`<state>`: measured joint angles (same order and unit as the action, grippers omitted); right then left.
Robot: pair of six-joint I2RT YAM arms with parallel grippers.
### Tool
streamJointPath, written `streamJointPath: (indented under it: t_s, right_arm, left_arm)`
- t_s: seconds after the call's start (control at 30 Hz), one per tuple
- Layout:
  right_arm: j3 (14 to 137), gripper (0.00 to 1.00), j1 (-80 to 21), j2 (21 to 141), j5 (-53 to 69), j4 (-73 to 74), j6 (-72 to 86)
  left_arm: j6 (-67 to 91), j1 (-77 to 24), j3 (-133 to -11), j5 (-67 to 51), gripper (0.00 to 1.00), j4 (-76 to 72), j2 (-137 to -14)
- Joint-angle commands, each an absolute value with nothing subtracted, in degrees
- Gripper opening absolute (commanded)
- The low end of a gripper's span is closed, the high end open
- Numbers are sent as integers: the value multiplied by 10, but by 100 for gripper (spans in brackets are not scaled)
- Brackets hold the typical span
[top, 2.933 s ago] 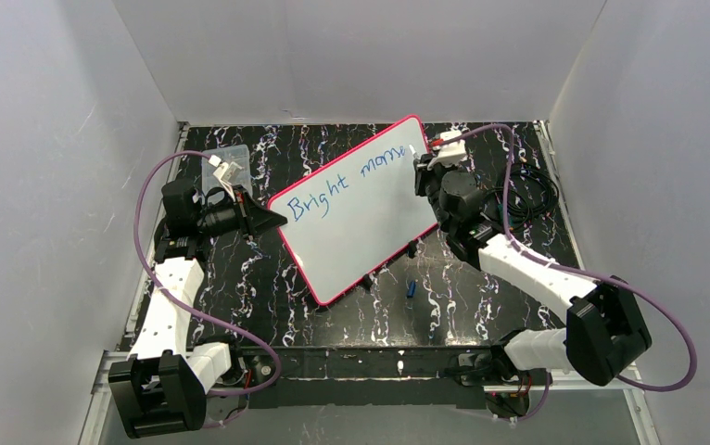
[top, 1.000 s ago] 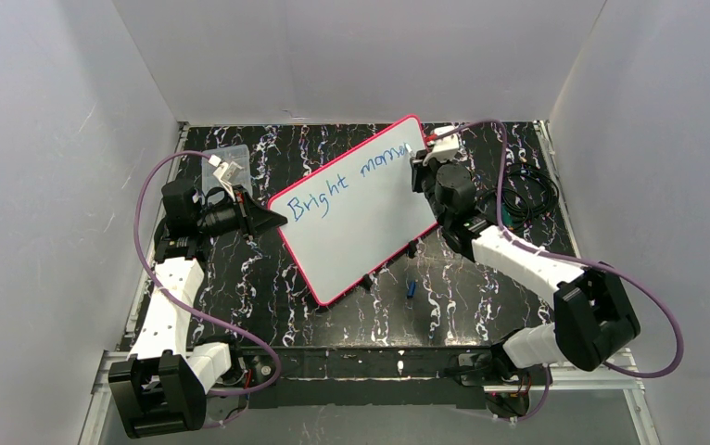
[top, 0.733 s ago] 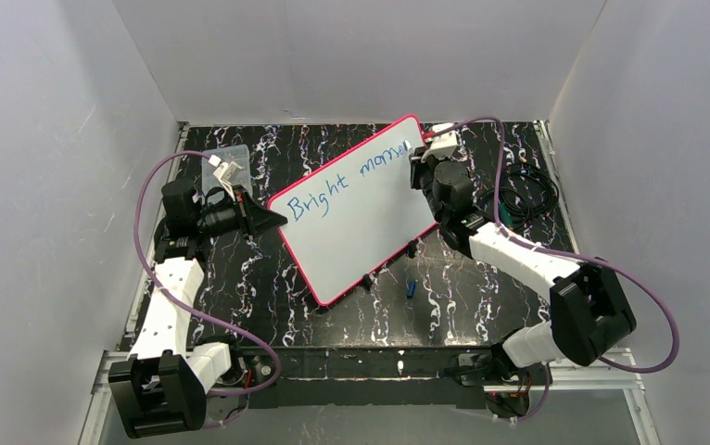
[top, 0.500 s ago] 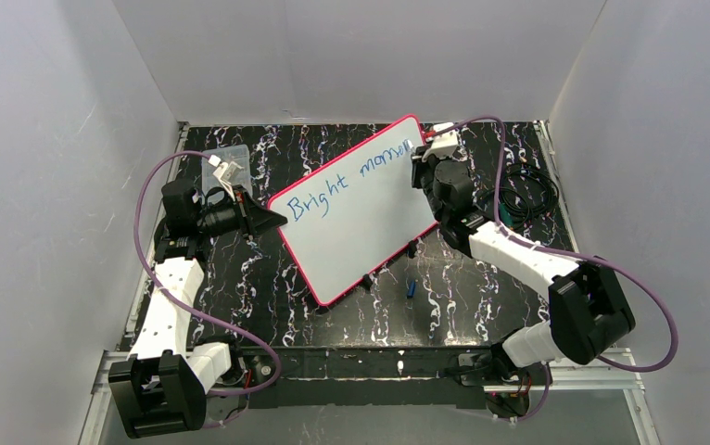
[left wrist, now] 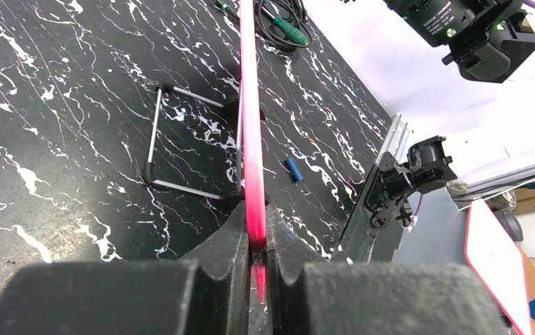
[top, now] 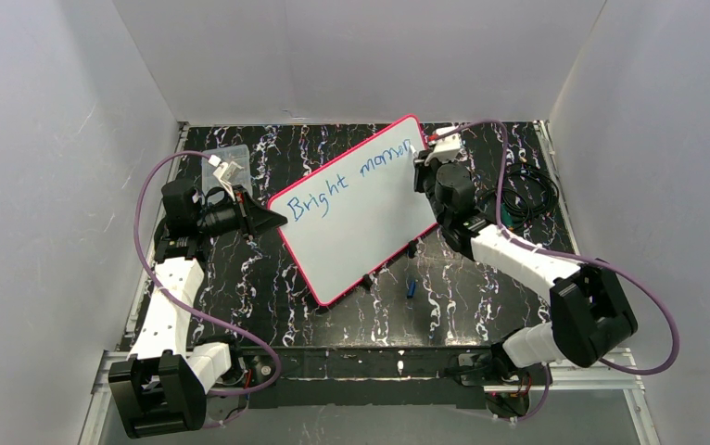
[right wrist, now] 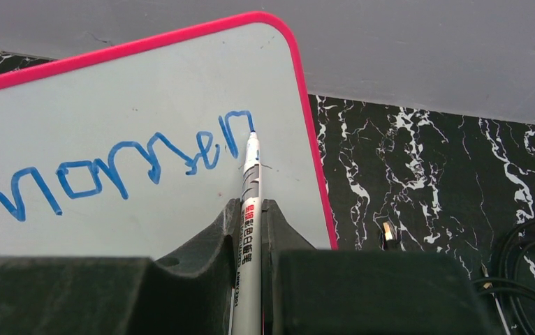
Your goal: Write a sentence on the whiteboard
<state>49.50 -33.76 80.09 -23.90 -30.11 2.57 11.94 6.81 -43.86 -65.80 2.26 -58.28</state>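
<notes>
The whiteboard (top: 370,236), white with a pink-red rim, stands tilted on the dark table. My left gripper (top: 263,220) is shut on its left edge. In the left wrist view that rim (left wrist: 249,125) runs edge-on between the left gripper's (left wrist: 254,225) jaws. The sentence (top: 351,181), in blue, reads "Bright momen"; its second word (right wrist: 132,167) fills the right wrist view. My right gripper (right wrist: 251,206) is shut on a silver marker (right wrist: 251,174), whose tip touches the board at the end of the "n". The right gripper (top: 423,167) sits at the board's upper right corner.
A wire stand (left wrist: 181,146) props the board from behind. A blue marker cap (top: 410,288) lies on the table below the board. A clear plastic box (top: 226,165) is at the back left. Black cables (top: 529,195) are coiled at the right.
The right gripper has shifted slightly along the board's top right and the marker has added an "n" to the second word. The left gripper and the board have not moved.
</notes>
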Motion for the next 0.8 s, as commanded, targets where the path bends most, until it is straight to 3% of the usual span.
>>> streamJointPath:
  t_s: [0.0,0.77]
  right_arm:
    - [477,1,-336,777,-237,-306,39]
    - [519,1,-331,760,-254,-307,3]
  left_arm:
    - [104,70,-439,-679,0,-6,-559]
    - [105,70,-438,-677,0,-9,-558]
